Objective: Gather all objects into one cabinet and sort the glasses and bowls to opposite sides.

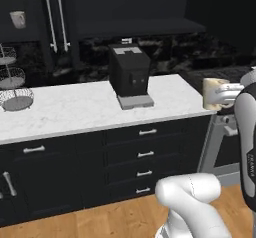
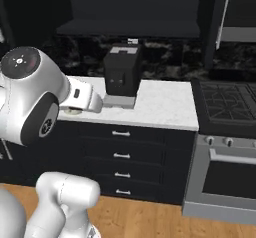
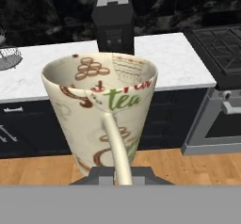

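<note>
A cream mug (image 3: pixel 101 119) printed with brown coffee motifs and the word "tea" stands upright right before the hand camera, its handle running down into the hand. My gripper (image 1: pixel 220 93) is shut on this mug (image 1: pixel 211 93) and holds it in the air in front of the counter. The fingertips are visible at the mug's handle. High on the left, a small pale cup (image 1: pixel 18 19) stands in the near-black wall cabinet (image 1: pixel 30 12), beside two long white bar handles (image 1: pixel 55 18). The bowls are out of view.
A black coffee machine (image 1: pixel 129 74) stands on the white marble counter (image 1: pixel 75 107). A wire tier stand (image 1: pixel 12 84) is at the counter's left end. Dark drawers run below. A stove (image 2: pixel 225 104) with an oven adjoins the counter on the right, over wooden floor.
</note>
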Motion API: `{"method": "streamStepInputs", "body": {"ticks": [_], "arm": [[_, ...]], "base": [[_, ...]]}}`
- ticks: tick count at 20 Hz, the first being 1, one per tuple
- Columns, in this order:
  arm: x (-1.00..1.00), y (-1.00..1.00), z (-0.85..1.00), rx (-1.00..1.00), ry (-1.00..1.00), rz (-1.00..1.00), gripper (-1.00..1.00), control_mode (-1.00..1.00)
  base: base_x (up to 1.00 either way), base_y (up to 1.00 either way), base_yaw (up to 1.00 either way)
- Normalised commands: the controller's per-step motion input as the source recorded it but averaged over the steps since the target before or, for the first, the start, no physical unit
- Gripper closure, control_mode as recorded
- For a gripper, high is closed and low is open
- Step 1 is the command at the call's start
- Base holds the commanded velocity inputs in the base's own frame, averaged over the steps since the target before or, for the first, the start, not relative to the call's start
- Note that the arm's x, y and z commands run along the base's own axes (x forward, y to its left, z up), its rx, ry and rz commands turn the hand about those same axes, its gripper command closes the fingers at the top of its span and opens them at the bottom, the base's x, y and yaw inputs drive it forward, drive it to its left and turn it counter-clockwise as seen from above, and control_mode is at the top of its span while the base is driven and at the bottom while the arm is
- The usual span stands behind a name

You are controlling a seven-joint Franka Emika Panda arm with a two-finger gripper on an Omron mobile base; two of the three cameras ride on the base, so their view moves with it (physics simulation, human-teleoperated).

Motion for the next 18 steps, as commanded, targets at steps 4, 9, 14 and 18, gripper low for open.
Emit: {"method": "streamStepInputs", "body": {"ticks": [4,9,14,18], "arm": [[0.0,0.0,0.0,0.0,0.0,0.0,1.0,1.0],[0.0,0.0,0.0,0.0,0.0,0.0,1.0,1.0],[0.0,0.0,0.0,0.0,0.0,0.0,1.0,1.0],[0.0,0.0,0.0,0.0,0.0,0.0,1.0,1.0]], "base": [[-0.66,0.67,0.0],[-0.58,0.71,0.0],[-0.25,0.97,0.0],[0.0,1.0,0.0]]}}
